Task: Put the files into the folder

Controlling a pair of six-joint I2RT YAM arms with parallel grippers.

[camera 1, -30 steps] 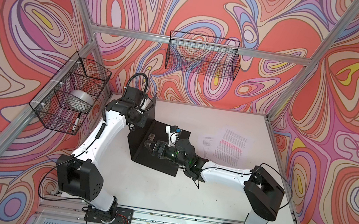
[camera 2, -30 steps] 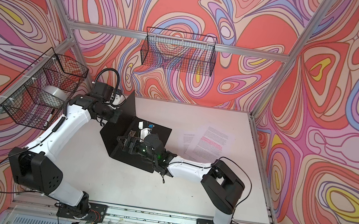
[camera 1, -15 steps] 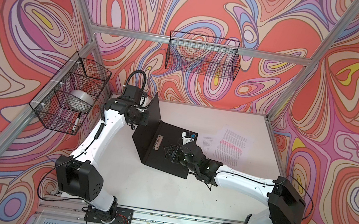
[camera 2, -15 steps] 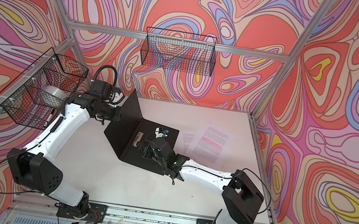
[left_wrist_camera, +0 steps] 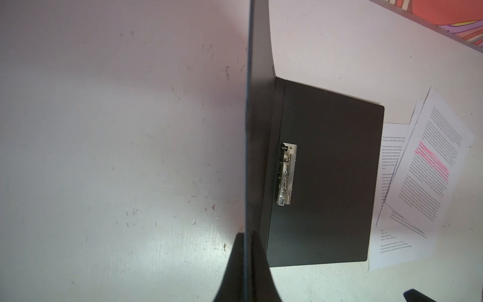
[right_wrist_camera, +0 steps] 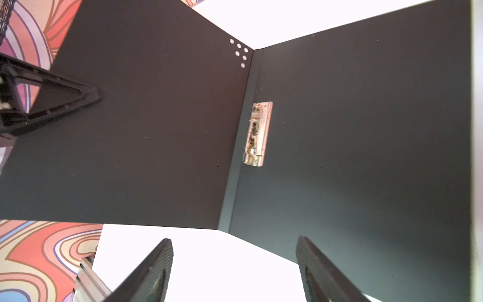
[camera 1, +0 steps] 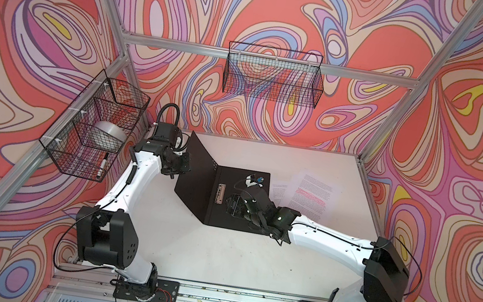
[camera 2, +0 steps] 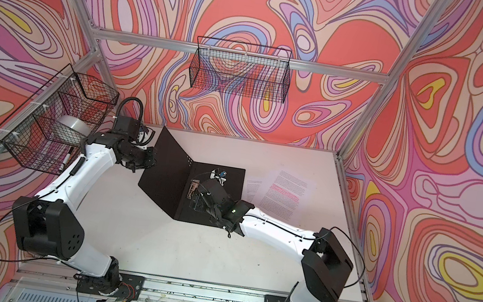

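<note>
The folder lies open on the white table, black inside up. One flap lies flat; the other stands raised at the left. My left gripper is shut on the raised flap's edge. A metal clip sits by the spine. My right gripper hovers open over the flat flap near the clip, with nothing between its fingers. The files, white printed sheets, one with pink highlighted lines, lie just right of the folder.
A wire basket on the left wall holds a tape roll and a marker. Another wire basket hangs on the back wall. Aluminium frame posts bound the table.
The left gripper has swung the cover back, so the folder stands wider open and has shifted right towards the files. The right arm has stretched out to the right with it.
</note>
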